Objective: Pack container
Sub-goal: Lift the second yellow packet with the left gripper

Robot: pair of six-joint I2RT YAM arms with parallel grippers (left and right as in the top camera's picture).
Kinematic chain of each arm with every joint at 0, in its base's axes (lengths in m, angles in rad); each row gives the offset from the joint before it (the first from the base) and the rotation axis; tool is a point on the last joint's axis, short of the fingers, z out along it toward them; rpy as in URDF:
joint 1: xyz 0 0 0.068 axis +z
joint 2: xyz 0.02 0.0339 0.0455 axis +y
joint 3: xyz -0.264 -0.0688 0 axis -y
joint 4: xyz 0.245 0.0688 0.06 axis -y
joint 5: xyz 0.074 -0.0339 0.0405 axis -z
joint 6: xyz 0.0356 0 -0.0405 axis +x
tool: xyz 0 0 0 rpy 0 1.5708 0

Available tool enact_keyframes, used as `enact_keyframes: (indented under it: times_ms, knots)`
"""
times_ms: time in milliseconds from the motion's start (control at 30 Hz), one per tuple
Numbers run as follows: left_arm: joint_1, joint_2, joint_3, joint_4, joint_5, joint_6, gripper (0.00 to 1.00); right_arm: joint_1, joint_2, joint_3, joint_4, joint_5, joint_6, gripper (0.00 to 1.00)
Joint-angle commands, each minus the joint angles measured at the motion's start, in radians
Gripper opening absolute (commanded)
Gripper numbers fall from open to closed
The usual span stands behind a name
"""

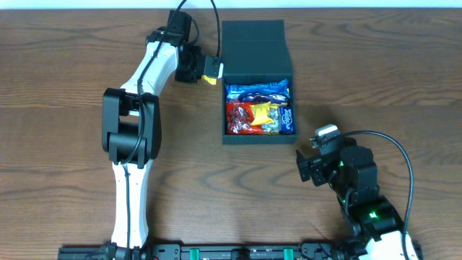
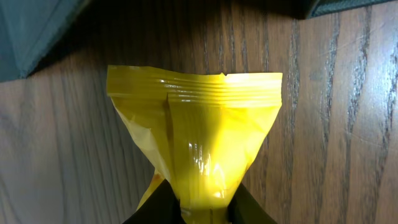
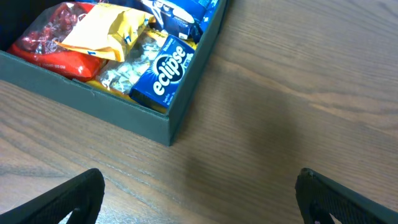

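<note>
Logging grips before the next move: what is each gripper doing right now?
Left gripper: closed on the yellow packet.
Right gripper: open, holding nothing.

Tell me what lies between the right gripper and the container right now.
Nothing but bare wooden table lies between the open right gripper and the container. The right wrist view shows that stretch plainly.
</note>
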Motion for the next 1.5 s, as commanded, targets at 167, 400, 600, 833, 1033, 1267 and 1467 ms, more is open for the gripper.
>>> enact_keyframes:
  times_ms: [167, 400, 600, 833, 1033, 1267, 1467]
  knots:
    - [-0.002, 0.015, 0.018, -0.005, -0.004, -0.028, 0.2, -0.013, -0.003, -0.004, 0.001, -0.004, 0.011, 0.99]
    - [-0.002, -0.002, 0.019, -0.005, -0.005, -0.119, 0.16, -0.013, -0.003, -0.004, 0.001, -0.003, 0.011, 0.99]
    - [-0.003, -0.026, 0.019, -0.006, -0.005, -0.222, 0.17, -0.013, -0.003, -0.004, 0.001, -0.004, 0.011, 0.99]
    - [-0.003, -0.084, 0.019, -0.01, -0.081, -0.452, 0.17, -0.013, -0.003, -0.004, 0.001, -0.004, 0.011, 0.99]
    - [-0.002, -0.149, 0.019, -0.017, -0.138, -0.702, 0.17, -0.013, -0.003, -0.004, 0.001, -0.004, 0.011, 0.99]
    - [-0.002, -0.237, 0.019, -0.055, -0.132, -1.16, 0.17, -0.013, -0.003, -0.004, 0.001, -0.004, 0.011, 0.99]
    - [-0.019, -0.264, 0.019, -0.13, -0.132, -1.518, 0.19, -0.013, -0.003, -0.004, 0.001, -0.004, 0.011, 0.99]
